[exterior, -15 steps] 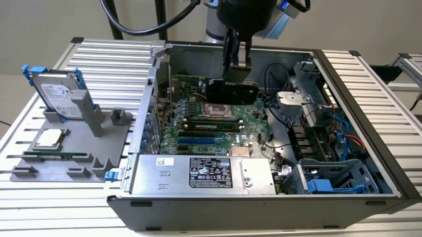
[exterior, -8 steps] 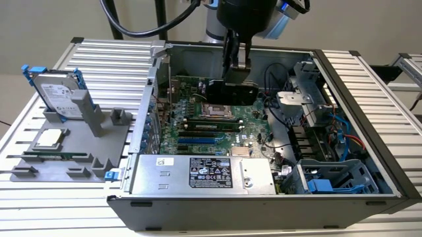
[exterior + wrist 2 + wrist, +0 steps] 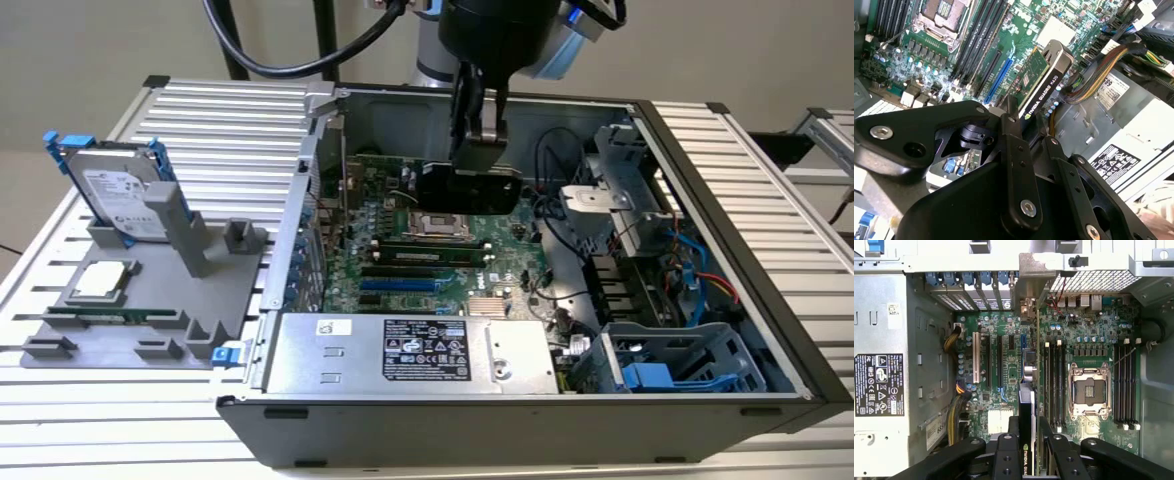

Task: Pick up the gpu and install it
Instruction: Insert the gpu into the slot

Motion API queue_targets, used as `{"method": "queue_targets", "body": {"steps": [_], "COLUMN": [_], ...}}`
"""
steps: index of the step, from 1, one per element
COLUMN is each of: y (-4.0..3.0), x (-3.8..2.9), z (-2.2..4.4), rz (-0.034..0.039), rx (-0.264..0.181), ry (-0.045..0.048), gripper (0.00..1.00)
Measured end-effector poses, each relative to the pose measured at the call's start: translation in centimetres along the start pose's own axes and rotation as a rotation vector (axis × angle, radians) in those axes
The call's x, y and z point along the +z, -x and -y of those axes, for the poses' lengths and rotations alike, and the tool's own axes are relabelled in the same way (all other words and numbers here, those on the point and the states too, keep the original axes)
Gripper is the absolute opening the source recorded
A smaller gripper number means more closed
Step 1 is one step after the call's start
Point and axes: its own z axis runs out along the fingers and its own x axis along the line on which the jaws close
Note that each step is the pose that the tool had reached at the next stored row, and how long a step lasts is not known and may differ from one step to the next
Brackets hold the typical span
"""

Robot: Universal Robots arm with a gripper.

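In both wrist views the hand [image 3: 1026, 450] is clamped on the gpu [image 3: 1026, 410], its black fingers [image 3: 1056, 460] pressing the card's two flat faces so that it hangs on edge, long side level with the board below. That grip makes sense for a card that has to go into a slot edge-first: the connector side faces down and nothing of the hand sits under it.

In the second wrist view the gpu [image 3: 1041, 80] shows its green circuit face on one side and the black cooler edge on the other, and it hovers over the motherboard [image 3: 929, 65], high above the row of expansion slots, beside the blue slot [image 3: 999, 82]. Its lower edge does not touch a slot yet.

In the first wrist view the card runs toward the case's rear wall, where the silver slot covers [image 3: 984, 290] stand; its metal bracket would have to meet that wall, which is likely why it is lined up along the slots. The empty processor socket [image 3: 1089, 392] lies to one side, the power supply [image 3: 881, 385] to the other.

In the exterior view the arm reaches straight down into the open computer case [image 3: 694, 150] on the counter [image 3: 761, 160]. Beyond the case, on the exterior view's left, a grey fixture [image 3: 147, 290] holds the hard drive [image 3: 118, 190] upright.
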Motion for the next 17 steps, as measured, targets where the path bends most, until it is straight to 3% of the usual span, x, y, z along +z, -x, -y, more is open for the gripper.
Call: {"method": "queue_targets", "body": {"steps": [17], "y": [0.00], "x": [0.27], "z": [0.01], "rz": [-0.0014], "rx": [0.000], "ry": [0.0002], "gripper": [0.00]}}
